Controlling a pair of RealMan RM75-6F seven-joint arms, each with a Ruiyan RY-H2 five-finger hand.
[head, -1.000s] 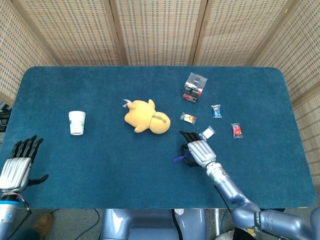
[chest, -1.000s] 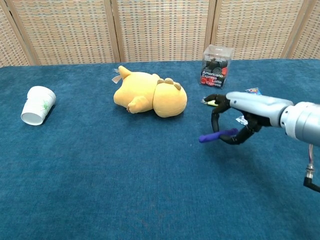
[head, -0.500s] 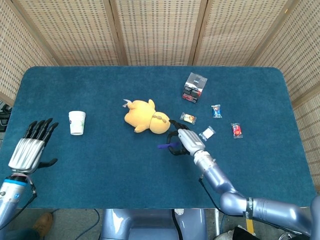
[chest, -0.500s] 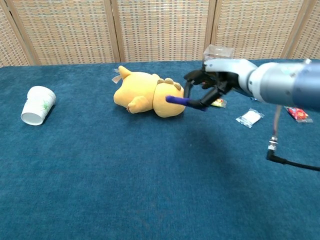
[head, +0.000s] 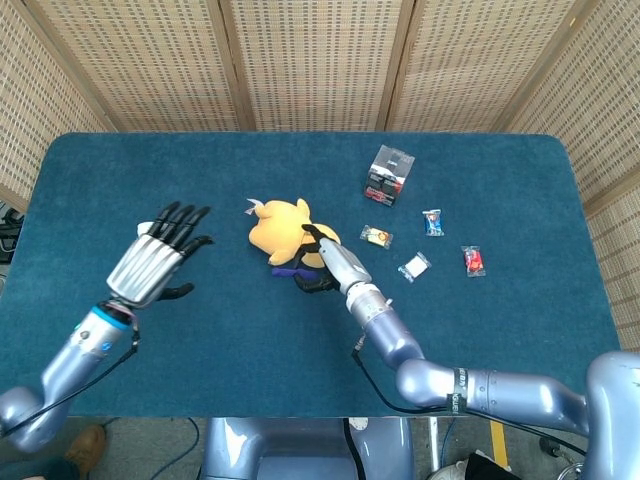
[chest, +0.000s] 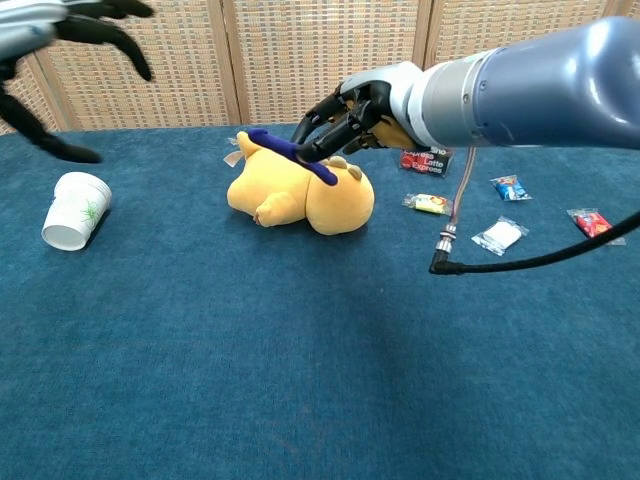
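While raised above the table: both hands are off the blue cloth, nothing rests under the palms.
right hand: grasping a purple stick, fingers curled round it; hand sits over the plush's back end, seen also from the head view.
purple stick: thin, dark purple, tilted, pinched near its middle; one end points left across the top of the plush. Cannot tell if it touches the plush.
yellow plush toy: lying on its side mid-table, white tag at its left tip; directly below the stick.
left hand: released, fingers spread and straight, holding nothing; hovers left of the plush. Chest view shows dark fingers and part of the silver hand at the top left edge.
paper cup: white with green print, tipped on its side, base toward the camera, near the left table edge; hidden under the left hand in the head view.
clear box: red and black label, stands upright behind the right hand, far side of the table.
yellow candy: wrapped, flat on the cloth just right of the plush.
white sachet: right of the yellow candy, apart from it.
blue candy: behind the white sachet.
red candy: furthest right, near the frame edge.
table: dark blue cloth, woven screens behind.
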